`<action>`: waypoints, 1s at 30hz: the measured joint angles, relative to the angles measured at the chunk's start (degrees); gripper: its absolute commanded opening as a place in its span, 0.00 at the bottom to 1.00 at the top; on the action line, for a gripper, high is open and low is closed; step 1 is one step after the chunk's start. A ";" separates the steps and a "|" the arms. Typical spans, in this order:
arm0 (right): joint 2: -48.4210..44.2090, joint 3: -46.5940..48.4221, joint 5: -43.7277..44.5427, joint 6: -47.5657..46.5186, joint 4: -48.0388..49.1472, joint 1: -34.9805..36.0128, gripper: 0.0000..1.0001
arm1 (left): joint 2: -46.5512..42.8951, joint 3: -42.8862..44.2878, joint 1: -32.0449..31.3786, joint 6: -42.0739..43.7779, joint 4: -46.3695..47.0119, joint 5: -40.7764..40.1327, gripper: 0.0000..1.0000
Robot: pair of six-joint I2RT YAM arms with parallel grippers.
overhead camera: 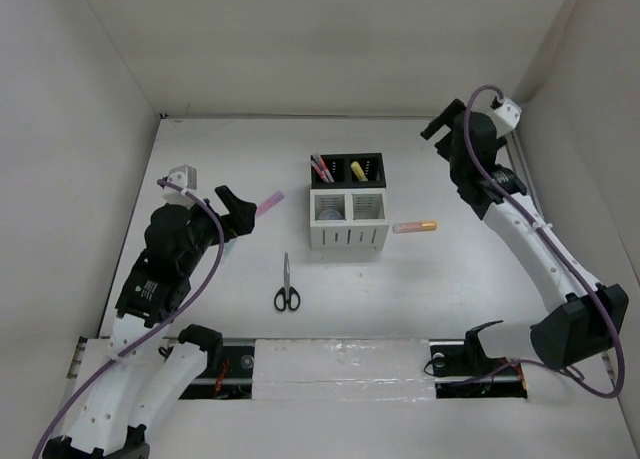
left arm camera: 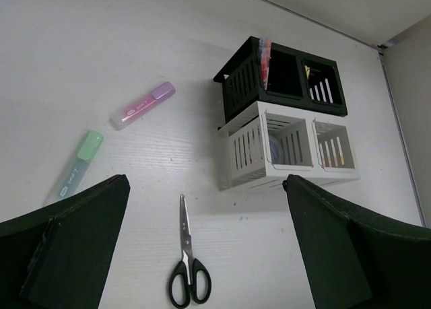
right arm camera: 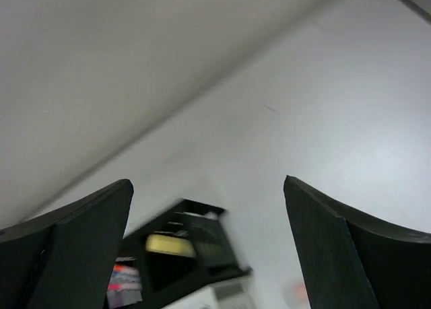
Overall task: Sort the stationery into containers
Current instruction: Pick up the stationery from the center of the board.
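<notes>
While pens point(overhead camera: 321, 167), a yellow highlighter point(overhead camera: 357, 169) and tape point(overhead camera: 330, 214) sit in the organizer point(overhead camera: 350, 237), scissors point(overhead camera: 286, 285), pink highlighter point(overhead camera: 268, 203), green highlighter point(left arm camera: 78, 163) and orange highlighter point(overhead camera: 415, 226) lie loose on the worktop point(overhead camera: 450, 309); left gripper point(overhead camera: 238, 211) and right gripper point(overhead camera: 437, 131) both hang apart, empty.

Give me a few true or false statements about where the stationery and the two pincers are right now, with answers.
1. The scissors lie on the table, outside the organizers. True.
2. The yellow highlighter lies loose on the table. False: it stands in the black organizer.
3. The left pincer and the right pincer are both open and empty. True.
4. The orange highlighter is inside the white organizer. False: it lies on the table, right of it.
5. A green highlighter lies on the table near a pink highlighter. True.
</notes>
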 measured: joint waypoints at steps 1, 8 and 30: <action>0.42 -0.04 3.74 3.85 -5.75 -0.09 1.00 | 0.31 0.00 0.00 0.00 0.00 -0.04 1.00; 9.31 -1.84 13.81 28.13 -32.89 3.76 1.00 | -0.17 0.00 0.00 -0.07 0.00 -0.33 1.00; 29.62 -0.70 5.62 48.98 -36.41 -0.17 0.80 | -3.32 0.00 0.00 -0.09 0.04 -0.66 1.00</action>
